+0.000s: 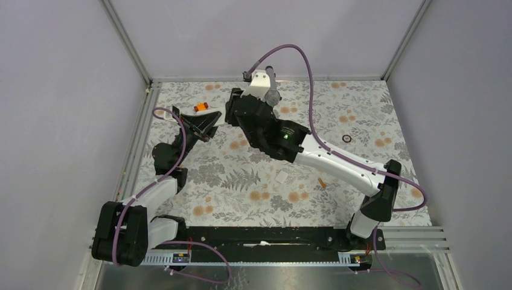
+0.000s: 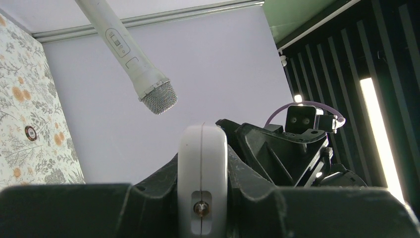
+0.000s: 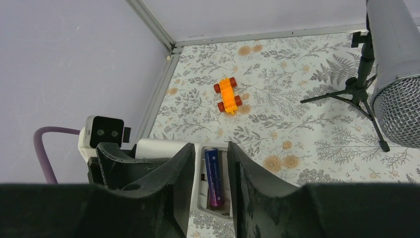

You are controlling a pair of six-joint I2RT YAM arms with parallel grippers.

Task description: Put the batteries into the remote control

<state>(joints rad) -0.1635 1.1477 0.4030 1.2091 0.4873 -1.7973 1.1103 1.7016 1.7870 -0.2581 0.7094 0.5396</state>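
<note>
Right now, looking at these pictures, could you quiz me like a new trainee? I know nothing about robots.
1. True or false: the orange battery already sits inside the remote control.
2. Which one grips the remote control? A) the left gripper B) the right gripper C) neither
3. Fill in: the loaded battery, lying in the remote's compartment between the right gripper's open jaws, is dark ____.
Key: 1 false, it lies on the table; 2 A; 3 blue-purple.
</note>
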